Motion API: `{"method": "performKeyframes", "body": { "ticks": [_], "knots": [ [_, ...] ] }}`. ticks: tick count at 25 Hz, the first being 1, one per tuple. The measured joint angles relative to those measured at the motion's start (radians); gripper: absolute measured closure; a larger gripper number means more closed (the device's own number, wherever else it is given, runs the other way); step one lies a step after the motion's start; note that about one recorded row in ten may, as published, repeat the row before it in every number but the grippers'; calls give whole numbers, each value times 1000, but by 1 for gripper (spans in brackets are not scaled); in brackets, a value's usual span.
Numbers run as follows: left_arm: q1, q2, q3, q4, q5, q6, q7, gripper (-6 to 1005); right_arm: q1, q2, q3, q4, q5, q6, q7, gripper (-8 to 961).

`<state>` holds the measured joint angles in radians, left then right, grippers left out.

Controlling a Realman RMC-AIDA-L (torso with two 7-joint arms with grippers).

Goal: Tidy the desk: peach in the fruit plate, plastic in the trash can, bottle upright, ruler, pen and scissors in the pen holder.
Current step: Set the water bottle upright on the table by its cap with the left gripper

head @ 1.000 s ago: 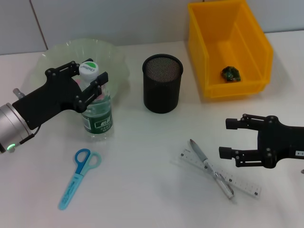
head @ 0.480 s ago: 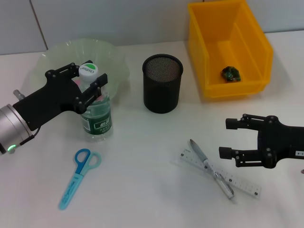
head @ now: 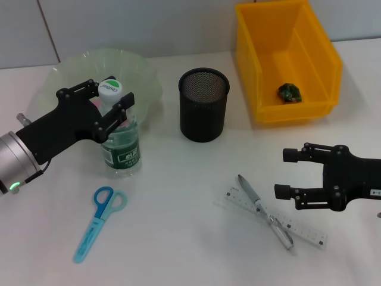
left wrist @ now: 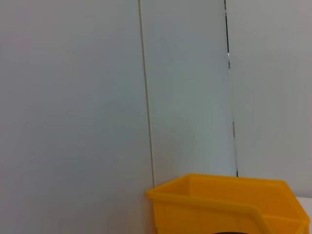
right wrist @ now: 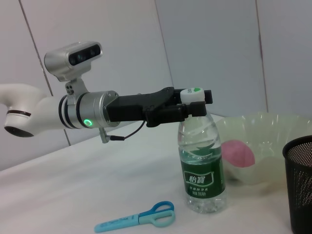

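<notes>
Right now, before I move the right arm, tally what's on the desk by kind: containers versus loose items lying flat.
Containers: 3 - fruit plate, pen holder, trash can
Loose items lying flat: 3 - scissors, pen, ruler
Total: 6

The bottle [right wrist: 201, 165] carried a dark green label [right wrist: 204, 179] with two white Chinese characters, "怡寶". Smaller print beneath them was illegible. The ruler [head: 277, 224] bore fine black graduations, but no numerals could be read.
</notes>
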<state>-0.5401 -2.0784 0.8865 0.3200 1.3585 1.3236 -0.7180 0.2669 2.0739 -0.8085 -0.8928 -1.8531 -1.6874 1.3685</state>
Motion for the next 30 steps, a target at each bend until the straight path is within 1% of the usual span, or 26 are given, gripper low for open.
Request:
{"method": "performKeyframes", "body": {
  "ticks": [13, 18, 24, 29, 30],
  "knots": [
    [6, 0, -2, -19, -19, -5, -20, 546, 0, 0, -1, 0, -1, 0, 0, 122],
    [10, 1, -1, -20, -25, 13, -20, 546, 0, 0, -1, 0, -1, 0, 1, 123],
    [13, 3, -1, -19, -28, 28, -28, 301, 0, 0, -5, 0, -6, 0, 3, 123],
    [23, 8, -1, -7, -24, 40, -63, 185, 0, 0, 0, 0, -16, 0, 3, 122],
    [29, 8, -1, -1, -23, 46, -68, 185, 0, 0, 0, 0, -16, 0, 3, 122]
  ]
}}
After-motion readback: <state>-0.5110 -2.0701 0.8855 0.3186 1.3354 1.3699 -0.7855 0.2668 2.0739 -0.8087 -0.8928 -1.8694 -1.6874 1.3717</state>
